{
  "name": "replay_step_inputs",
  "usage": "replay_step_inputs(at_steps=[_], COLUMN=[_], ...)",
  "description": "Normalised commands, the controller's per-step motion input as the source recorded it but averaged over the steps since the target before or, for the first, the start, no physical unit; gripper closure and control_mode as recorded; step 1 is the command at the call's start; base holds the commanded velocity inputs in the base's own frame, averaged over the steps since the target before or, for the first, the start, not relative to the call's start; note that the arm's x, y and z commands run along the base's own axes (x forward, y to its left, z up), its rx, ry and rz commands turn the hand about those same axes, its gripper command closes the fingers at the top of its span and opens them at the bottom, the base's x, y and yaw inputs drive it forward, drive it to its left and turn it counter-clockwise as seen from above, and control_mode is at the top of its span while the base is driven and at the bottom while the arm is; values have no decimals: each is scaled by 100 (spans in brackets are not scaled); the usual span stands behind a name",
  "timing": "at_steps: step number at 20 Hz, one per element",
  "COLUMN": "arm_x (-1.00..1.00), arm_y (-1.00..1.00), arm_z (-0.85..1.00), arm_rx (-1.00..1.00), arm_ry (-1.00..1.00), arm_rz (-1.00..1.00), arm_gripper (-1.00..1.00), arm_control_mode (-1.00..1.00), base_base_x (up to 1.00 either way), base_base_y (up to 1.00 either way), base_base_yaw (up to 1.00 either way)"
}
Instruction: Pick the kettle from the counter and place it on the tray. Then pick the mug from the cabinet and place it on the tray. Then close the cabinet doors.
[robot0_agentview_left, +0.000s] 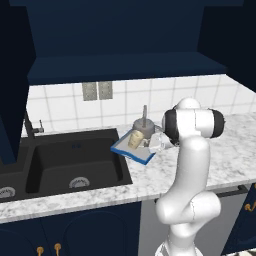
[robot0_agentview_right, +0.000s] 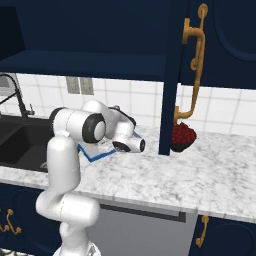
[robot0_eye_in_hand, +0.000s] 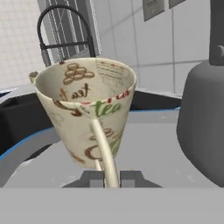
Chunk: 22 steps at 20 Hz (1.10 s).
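You are looking at the mug (robot0_eye_in_hand: 85, 111) sitting tilted on the tray (robot0_eye_in_hand: 148, 148), its open mouth leaning toward the hand camera and its loop handle running down between the two finger tips. The gripper (robot0_eye_in_hand: 111, 178) is sitting right at that handle, with a dark tip close on each side of it; whether the jaws are pinching the handle or merely flanking it, you cannot tell from these views.

In the left base view the mug (robot0_agentview_left: 135, 139) is lying on the near left part of the tray (robot0_agentview_left: 131, 152), just beside the kettle (robot0_agentview_left: 144, 127), which is standing upright behind it with its thin handle pointing up. In the hand view the kettle (robot0_eye_in_hand: 203, 118) is rising as a grey dome to the right of the mug, close to it but with a gap showing between them.

The tray is resting on the counter (robot0_agentview_left: 220, 155) right next to the black sink (robot0_agentview_left: 70, 162), with one corner reaching toward the sink's edge. The arm is bending down over the tray from the right, and in the right base view it is hiding most of the tray (robot0_agentview_right: 92, 152).

The cabinet (robot0_agentview_left: 120, 65) above is standing open. One door (robot0_agentview_right: 172, 75) is swung out toward you, its gold handle (robot0_agentview_right: 192, 65) showing, and a bowl (robot0_agentview_right: 183, 136) of red things is sitting on the counter behind its lower edge.
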Motion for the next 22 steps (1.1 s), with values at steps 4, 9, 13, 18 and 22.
replay_step_inputs(at_steps=[4,9,13,18,22], arm_x=[-14,-10,-3,-52,-39], arm_y=[0,0,0,0,-4], arm_z=[1,37,47,66,32], arm_rx=[0,0,0,-2,-6], arm_ry=[1,1,0,1,14], arm_rz=[-1,0,2,-2,-22], arm_gripper=[-100,-100,-100,-100,-100], arm_control_mode=[-100,-100,-100,-100,-100], base_base_x=[0,0,0,0,0], base_base_y=[0,0,0,0,0], base_base_yaw=[0,0,0,0,0])
